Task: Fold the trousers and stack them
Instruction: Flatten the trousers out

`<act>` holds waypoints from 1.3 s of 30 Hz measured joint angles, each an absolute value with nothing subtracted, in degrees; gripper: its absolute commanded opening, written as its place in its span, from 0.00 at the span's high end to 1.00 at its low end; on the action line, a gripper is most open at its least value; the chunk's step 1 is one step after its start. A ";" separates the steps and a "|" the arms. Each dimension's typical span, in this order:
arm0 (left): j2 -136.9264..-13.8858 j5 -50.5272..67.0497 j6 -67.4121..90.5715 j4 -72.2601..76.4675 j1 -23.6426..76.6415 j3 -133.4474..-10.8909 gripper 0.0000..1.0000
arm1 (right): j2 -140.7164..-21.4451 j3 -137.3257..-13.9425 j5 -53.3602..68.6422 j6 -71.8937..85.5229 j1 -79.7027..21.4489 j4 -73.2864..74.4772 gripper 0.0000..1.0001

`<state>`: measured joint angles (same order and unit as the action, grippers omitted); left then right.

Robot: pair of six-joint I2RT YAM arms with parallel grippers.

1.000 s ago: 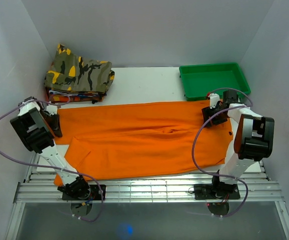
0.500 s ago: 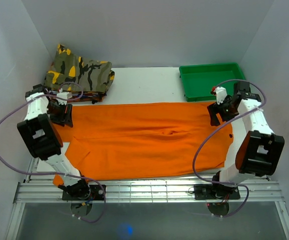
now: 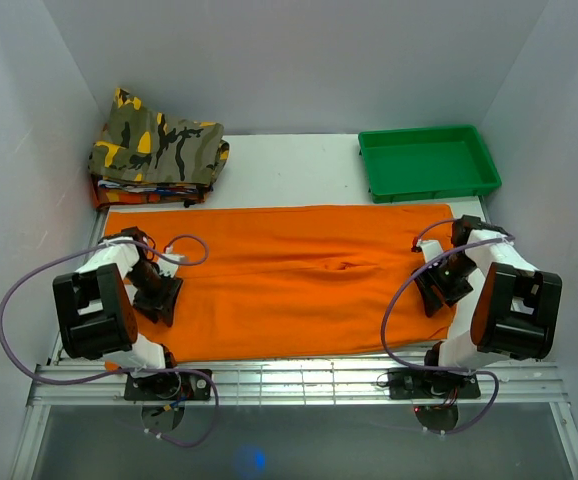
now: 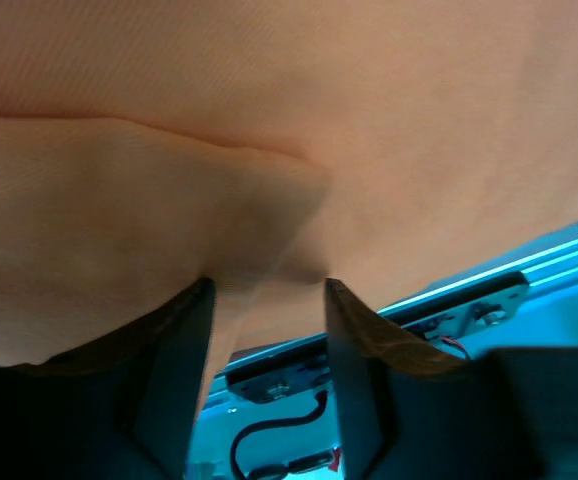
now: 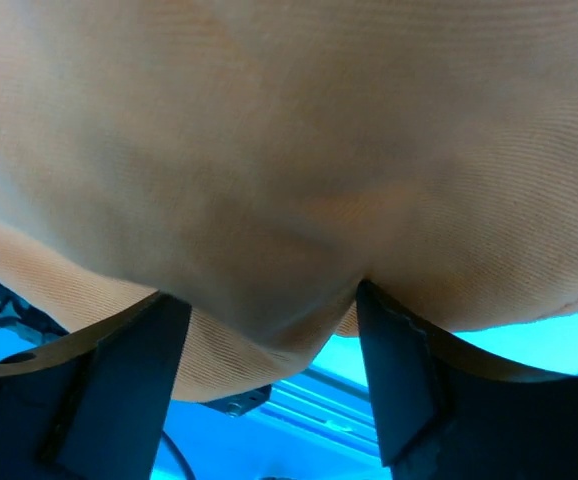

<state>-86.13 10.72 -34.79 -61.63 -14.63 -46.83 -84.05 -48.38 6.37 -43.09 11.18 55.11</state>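
Observation:
The orange trousers [image 3: 299,280] lie flat across the table, folded lengthwise into a long band. My left gripper [image 3: 159,300] sits low over their left end. In the left wrist view its jaws stand apart [image 4: 264,290], and a soft fold of the trousers [image 4: 269,120] lies at the fingertips. At the right end my right gripper [image 3: 437,290] is also down on the cloth. Its jaws are wide apart [image 5: 264,300], with a bulge of the trousers [image 5: 289,130] sagging between the tips, not pinched.
A folded camouflage garment [image 3: 159,145] tops a small stack at the back left. A green tray [image 3: 429,160] stands at the back right. Metal rails [image 3: 299,380] run along the near edge with both arm bases, and walls close in on each side.
Both grippers have moved from the far edge of the trousers toward the near side. The loose lower-left flap is still there, partly hidden under my left arm. The left jaws stand wider.

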 measured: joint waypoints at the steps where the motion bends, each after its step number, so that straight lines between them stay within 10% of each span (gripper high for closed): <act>1: -86.52 9.69 -34.22 -60.73 -14.44 -46.24 0.51 | -84.86 -48.38 6.44 -42.63 11.20 54.68 0.43; 6: -89.89 4.64 -30.28 -58.43 -14.35 -48.14 1.00 | -86.85 -50.61 7.90 -40.01 11.18 54.48 0.88; 16: -94.24 5.37 -30.17 -57.52 -17.93 -64.88 1.00 | -87.13 -70.26 10.31 -36.27 5.61 53.91 0.92; 19: -99.55 5.58 -30.37 -56.29 -22.02 -71.46 1.00 | -88.73 -70.28 7.42 -36.34 -4.01 52.64 0.67; 21: -104.77 5.50 -30.17 -56.49 -24.71 -74.83 1.00 | -93.56 -69.19 4.47 -36.38 -13.76 50.59 0.05; 26: -111.59 5.87 -28.51 -56.99 -26.04 -77.91 1.00 | -97.69 -69.76 5.37 -34.35 -19.49 50.00 0.10; 32: -111.85 5.76 -27.53 -56.82 -26.04 -78.02 1.00 | -84.34 -65.95 27.42 -39.72 27.11 53.32 0.08; 39: -112.12 5.82 -26.94 -57.12 -26.04 -78.39 1.00 | -96.12 -55.55 36.01 -42.15 40.84 53.78 0.17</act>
<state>-112.12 5.82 -26.94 -57.12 -26.04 -78.39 -96.12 -55.55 36.01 -42.15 40.84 53.78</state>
